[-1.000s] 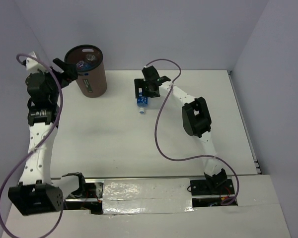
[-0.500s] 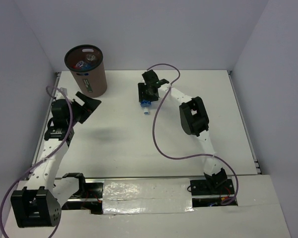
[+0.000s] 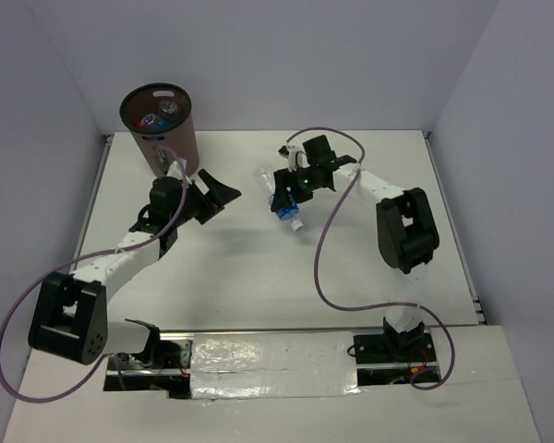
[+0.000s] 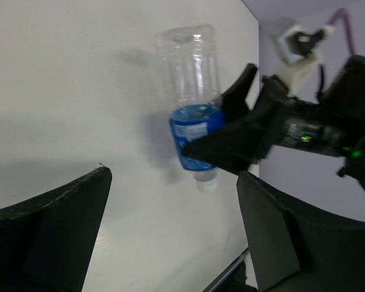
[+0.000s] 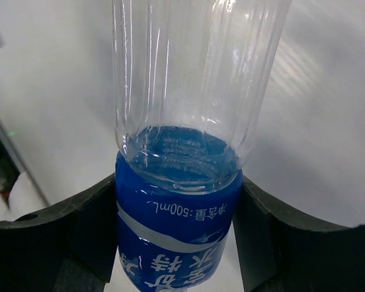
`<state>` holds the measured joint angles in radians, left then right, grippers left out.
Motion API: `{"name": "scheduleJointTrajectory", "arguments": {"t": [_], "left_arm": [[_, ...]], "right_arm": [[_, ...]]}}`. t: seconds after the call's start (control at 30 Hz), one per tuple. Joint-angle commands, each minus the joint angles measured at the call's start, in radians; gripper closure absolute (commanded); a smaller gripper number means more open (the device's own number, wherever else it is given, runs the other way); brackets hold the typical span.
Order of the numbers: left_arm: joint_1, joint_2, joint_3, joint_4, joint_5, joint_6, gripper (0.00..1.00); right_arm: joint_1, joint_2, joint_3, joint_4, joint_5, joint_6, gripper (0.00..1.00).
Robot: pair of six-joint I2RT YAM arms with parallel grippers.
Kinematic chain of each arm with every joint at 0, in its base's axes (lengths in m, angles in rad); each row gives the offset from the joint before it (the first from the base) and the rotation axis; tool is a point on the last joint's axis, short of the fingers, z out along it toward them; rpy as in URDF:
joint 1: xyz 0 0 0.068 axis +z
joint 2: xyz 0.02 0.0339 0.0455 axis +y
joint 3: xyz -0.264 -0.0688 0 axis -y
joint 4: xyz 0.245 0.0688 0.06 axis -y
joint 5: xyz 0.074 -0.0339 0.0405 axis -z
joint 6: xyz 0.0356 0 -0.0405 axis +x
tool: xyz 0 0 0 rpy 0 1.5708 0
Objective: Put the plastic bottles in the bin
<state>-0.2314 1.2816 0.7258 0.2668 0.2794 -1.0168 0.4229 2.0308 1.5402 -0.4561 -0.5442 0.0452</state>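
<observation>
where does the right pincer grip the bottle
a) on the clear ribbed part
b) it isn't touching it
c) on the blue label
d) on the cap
c: in the right wrist view the right pincer has a finger on each side of the bottle at its blue label, not on the clear ribbed part.
</observation>
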Motion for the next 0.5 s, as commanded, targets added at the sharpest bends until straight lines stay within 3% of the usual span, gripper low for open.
{"name": "scheduleJointTrajectory", "arguments": {"t": [0.0,0.23,0.47], "left_arm": [[-0.04,0.082,0.041,0.191,0.058,-0.031,0.02],[-0.114,0.245,0.133,0.301,0.127,-0.054,0.02],[-0.131,0.278,0.117,0.459,0.167,-0.132,0.02]], "right_arm": [[0.002,-0.153,-0.051,0.056,-0.276,-0.168,0.68],[0.005,-0.219,-0.124,0.086,-0.39,-0.131,0.7],[0.01,-0.234,-0.14,0.08,-0.405,-0.137,0.69]]}}
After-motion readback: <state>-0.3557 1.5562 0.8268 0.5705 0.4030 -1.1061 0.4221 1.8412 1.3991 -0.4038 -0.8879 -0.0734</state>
